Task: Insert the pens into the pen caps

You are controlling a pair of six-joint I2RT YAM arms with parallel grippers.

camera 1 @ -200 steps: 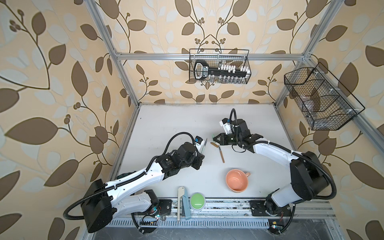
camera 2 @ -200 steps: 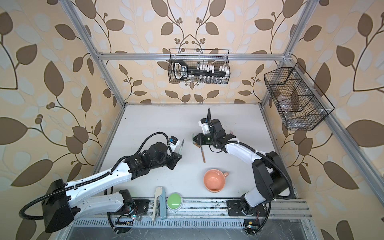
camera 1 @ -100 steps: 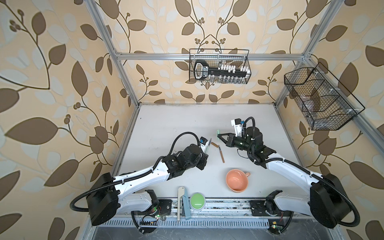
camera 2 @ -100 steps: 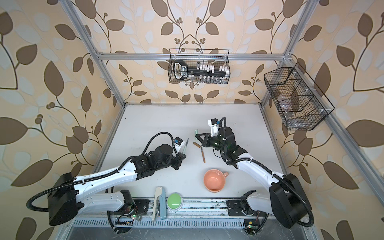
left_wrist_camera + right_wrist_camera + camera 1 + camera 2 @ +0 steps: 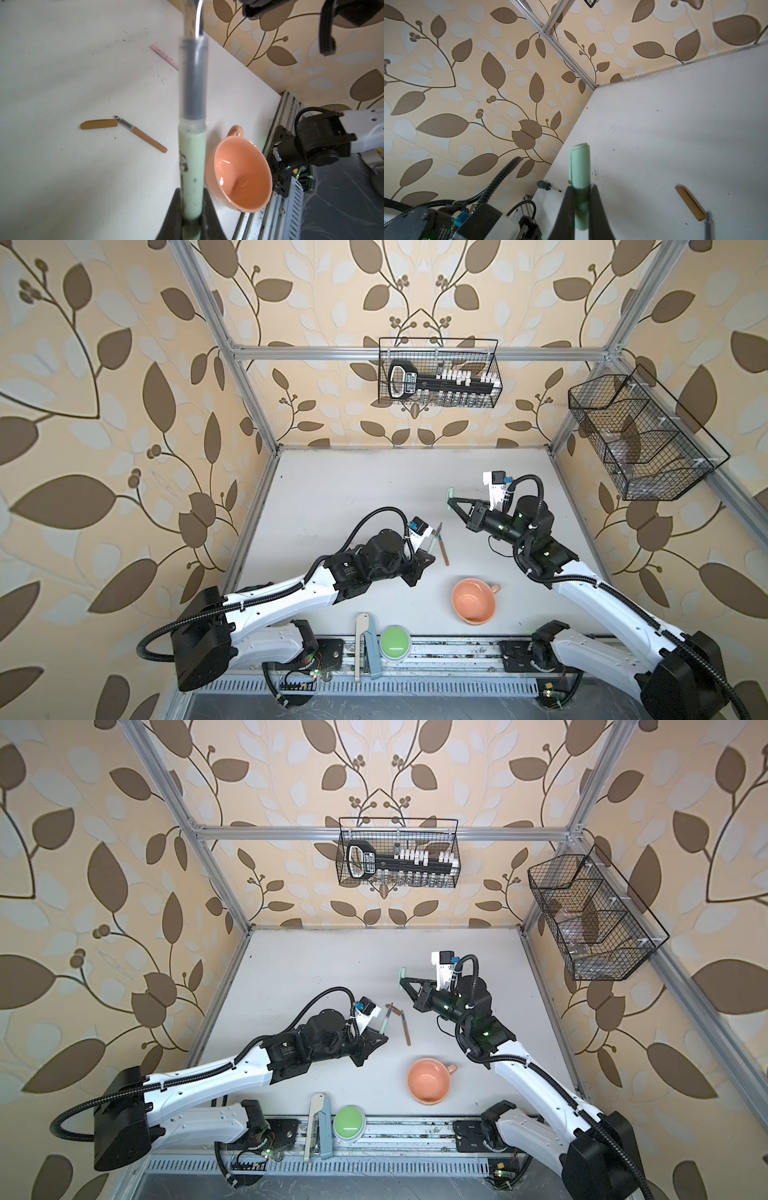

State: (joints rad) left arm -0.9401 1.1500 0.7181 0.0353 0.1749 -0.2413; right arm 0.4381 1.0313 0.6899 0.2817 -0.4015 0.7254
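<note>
My left gripper [image 5: 192, 191] is shut on the lower barrel of the grey-green pen [image 5: 192, 155], whose dark tip points away from it; both top views show that pen [image 5: 434, 540] [image 5: 384, 1021] above the table's middle. My right gripper [image 5: 581, 187] is shut on the pale green cap [image 5: 580, 166], held off the table to the pen's upper right [image 5: 450, 497] [image 5: 402, 977]. The tan-brown pen [image 5: 143, 136] [image 5: 406, 1029] lies on the table with its tip by the tan cap [image 5: 98, 124] [image 5: 689, 202]. A pink pen [image 5: 165, 56] lies further off. Its pink cap is on.
An orange cup [image 5: 473, 601] [image 5: 239, 172] stands near the front edge, right of the left gripper. A green dome button [image 5: 395, 641] sits on the front rail. A dark-handled screwdriver [image 5: 545, 185] lies by the left wall. Wire baskets [image 5: 438, 373] [image 5: 640, 435] hang on the walls.
The right arm has swung out to the right and carried the green cap up off the table. The left gripper has moved right with the green pen.
</note>
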